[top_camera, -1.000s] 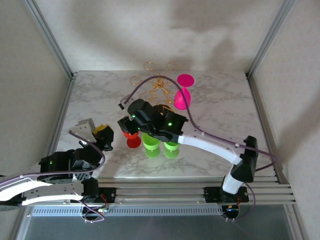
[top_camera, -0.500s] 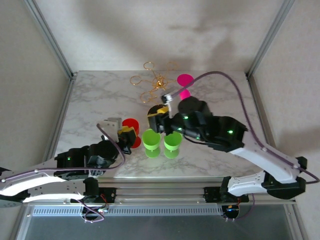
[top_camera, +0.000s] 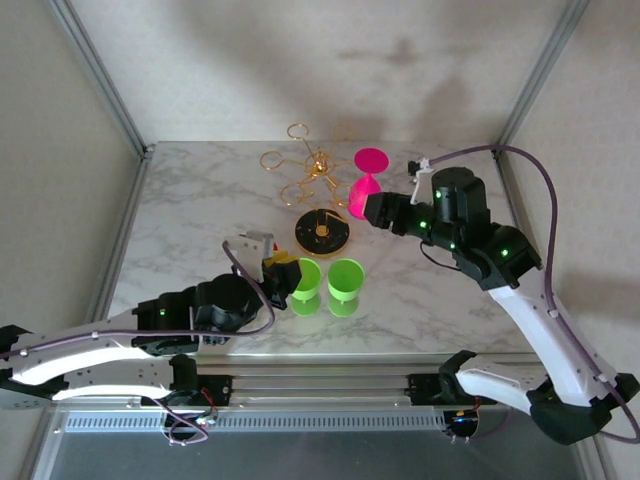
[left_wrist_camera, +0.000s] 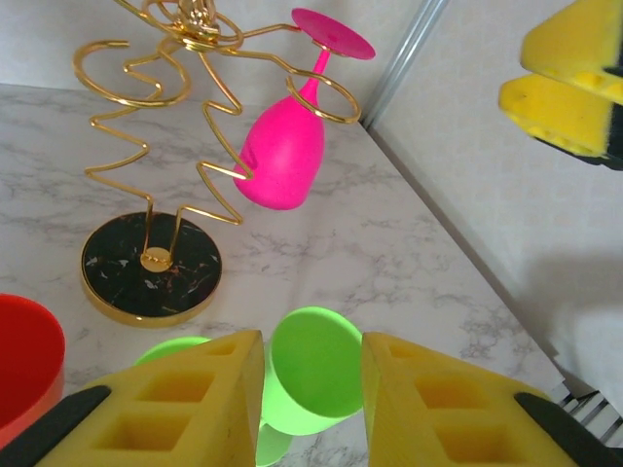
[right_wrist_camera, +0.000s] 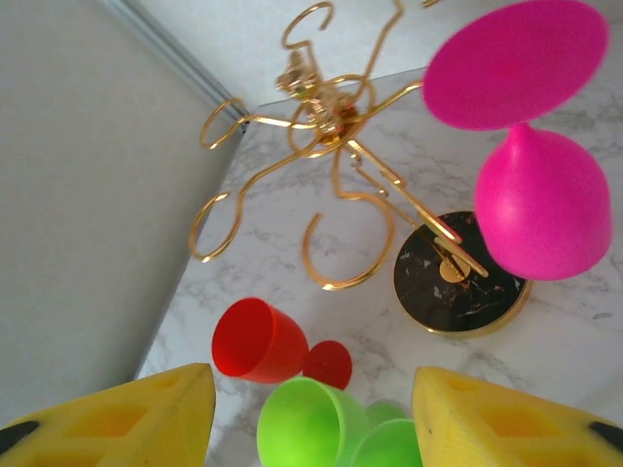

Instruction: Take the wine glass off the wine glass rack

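Hanging upside-down from wine glass rack (top_camera: 322, 232): pink wine glass (top_camera: 362, 198).

The gold wire wine glass rack (top_camera: 322, 232) stands far-centre on the marble table (top_camera: 200, 200). The pink plastic wine glass (top_camera: 362, 197) hangs at its right. 2 green plastic goblets (top_camera: 346, 280) stand nearer, with a red plastic goblet (right_wrist_camera: 255, 340) to their left.

No text, label, brand, number or sign can be read in any of the views.
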